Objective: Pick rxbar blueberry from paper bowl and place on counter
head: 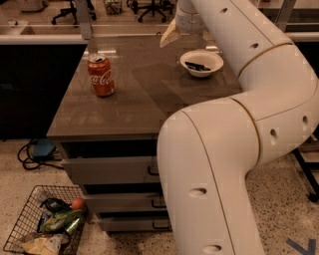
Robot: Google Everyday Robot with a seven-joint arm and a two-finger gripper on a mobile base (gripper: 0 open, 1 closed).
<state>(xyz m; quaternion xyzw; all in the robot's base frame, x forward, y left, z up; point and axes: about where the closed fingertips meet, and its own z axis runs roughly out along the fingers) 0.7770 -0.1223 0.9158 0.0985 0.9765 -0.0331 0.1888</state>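
The rxbar blueberry [198,65] is a small dark flat bar lying inside the paper bowl [215,59], a shallow white bowl at the back right of the counter [134,99]. My gripper [188,36] hangs above the counter, just behind and left of the bowl. It is open and empty. Its tan left finger [169,37] is splayed outward, and the right one is mostly hidden by the arm. My white arm fills the right side of the view.
A red cola can [101,75] stands upright at the counter's left. Grey drawers [114,169] sit under the top. A wire basket [45,226] with items is on the floor at the lower left. Office chairs [149,7] stand behind the counter.
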